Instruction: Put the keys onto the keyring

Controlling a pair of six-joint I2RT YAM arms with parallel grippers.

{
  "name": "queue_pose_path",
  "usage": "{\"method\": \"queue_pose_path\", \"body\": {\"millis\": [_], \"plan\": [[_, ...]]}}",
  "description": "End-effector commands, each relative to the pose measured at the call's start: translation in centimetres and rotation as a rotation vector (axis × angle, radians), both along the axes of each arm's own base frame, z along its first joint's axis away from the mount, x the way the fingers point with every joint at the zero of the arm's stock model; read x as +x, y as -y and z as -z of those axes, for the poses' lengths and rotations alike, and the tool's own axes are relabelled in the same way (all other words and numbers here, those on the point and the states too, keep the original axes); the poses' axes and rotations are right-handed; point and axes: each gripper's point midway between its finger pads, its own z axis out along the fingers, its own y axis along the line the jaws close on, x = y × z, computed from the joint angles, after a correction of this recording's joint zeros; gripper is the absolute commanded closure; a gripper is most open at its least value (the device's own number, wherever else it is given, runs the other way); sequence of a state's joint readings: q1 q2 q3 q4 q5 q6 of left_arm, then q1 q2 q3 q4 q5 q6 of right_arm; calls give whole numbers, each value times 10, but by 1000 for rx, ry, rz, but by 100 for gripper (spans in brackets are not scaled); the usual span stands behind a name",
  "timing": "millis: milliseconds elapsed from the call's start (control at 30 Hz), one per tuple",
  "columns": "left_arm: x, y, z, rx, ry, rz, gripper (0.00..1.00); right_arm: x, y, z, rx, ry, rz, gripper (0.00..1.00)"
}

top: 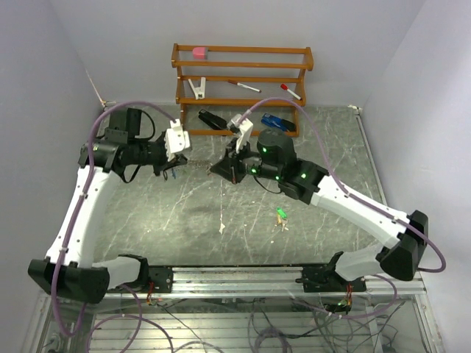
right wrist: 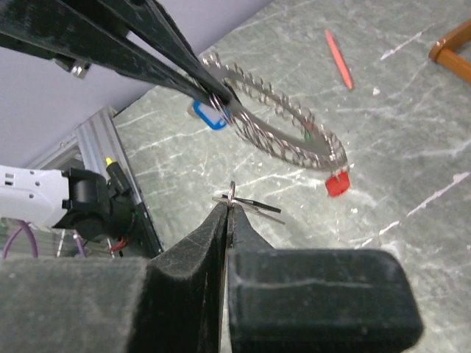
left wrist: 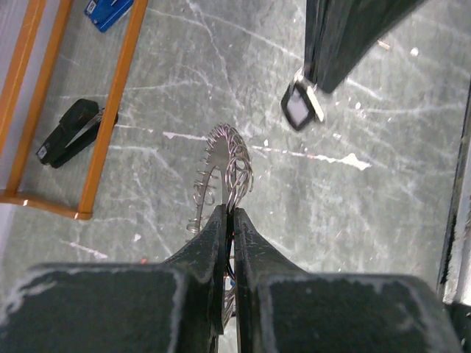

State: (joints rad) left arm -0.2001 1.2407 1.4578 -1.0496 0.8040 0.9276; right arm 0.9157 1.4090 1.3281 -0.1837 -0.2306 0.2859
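Two arms meet over my marbled table (top: pixel 331 147), with the wooden rack (top: pixel 243 73) at 12 o'clock. The left gripper (left wrist: pixel 228 213) is clenched on the keyring (left wrist: pixel 219 165), holding the key-fringed hoop out edge-on at mid-table. At its 3 o'clock in the overhead view, the right gripper (right wrist: pixel 227 209) pinches a small key (right wrist: pixel 254 207) by its split ring, just beside the hoop but apart from it. A green-tagged key (top: pixel 280 214) lies loose at 5 o'clock from the grippers
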Motion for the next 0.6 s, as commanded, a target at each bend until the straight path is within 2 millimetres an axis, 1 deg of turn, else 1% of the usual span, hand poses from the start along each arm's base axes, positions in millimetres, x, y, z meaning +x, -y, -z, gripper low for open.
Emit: {"method": "queue_pose_path", "body": {"millis": [0, 133, 200, 433, 567], "plan": [[-4, -7, -25, 33, 276, 35, 93, -13, 16, -3, 54, -18, 25, 100], [-7, -9, -49, -19, 495, 1, 93, -23, 25, 7, 66, -49, 37, 100], [-12, -8, -56, -38, 563, 11, 93, -25, 27, 10, 60, -56, 39, 100], [-34, -6, -63, -21, 748, 108, 93, -28, 30, 9, 58, -51, 37, 100], [-48, -6, -68, -9, 841, 148, 93, -31, 28, 4, 73, -48, 22, 100]]}}
